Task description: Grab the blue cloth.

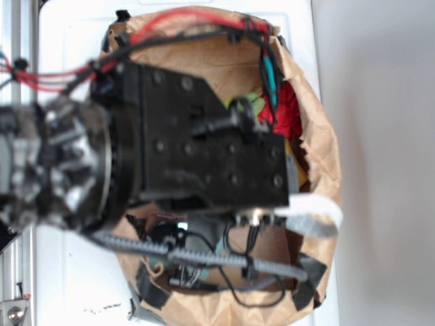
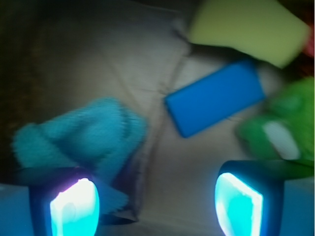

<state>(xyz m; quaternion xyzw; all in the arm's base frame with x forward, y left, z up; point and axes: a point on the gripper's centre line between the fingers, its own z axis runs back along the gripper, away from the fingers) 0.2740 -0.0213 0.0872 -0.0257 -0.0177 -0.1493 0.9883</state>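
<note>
In the wrist view, the two glowing cyan fingertips (image 2: pixel 75 209) of the end effector (image 2: pixel 156 206) sit nearest the lens at the bottom edge, spread wide apart with nothing between them. The blue cloth (image 2: pixel 83 140), a crumpled teal terry rag, lies just above the left-hand fingertip as pictured and partly behind it; whether the pad touches the fabric cannot be determined, since the picture is blurred. The cloth rests on the creased brown paper floor of a bag (image 2: pixel 118 64). Farther out, near the centre, a bright blue rectangular block (image 2: pixel 214 97) lies flat at a slant, apart from the cloth. Beyond it, at the top, lies a yellow-green sponge (image 2: pixel 248 29), close to the block. A green plush toy (image 2: pixel 283 130) occupies the right edge, above the right-hand fingertip. In the exterior view, the black body of the arm (image 1: pixel 204 142) hangs over the open brown paper bag (image 1: pixel 319 149) and covers most of its inside; red and black cables (image 1: pixel 177 27) run across the top. The bag stands on a white desk (image 1: pixel 68 41). Red material (image 1: pixel 289 112) and a trace of green show past the arm.
</note>
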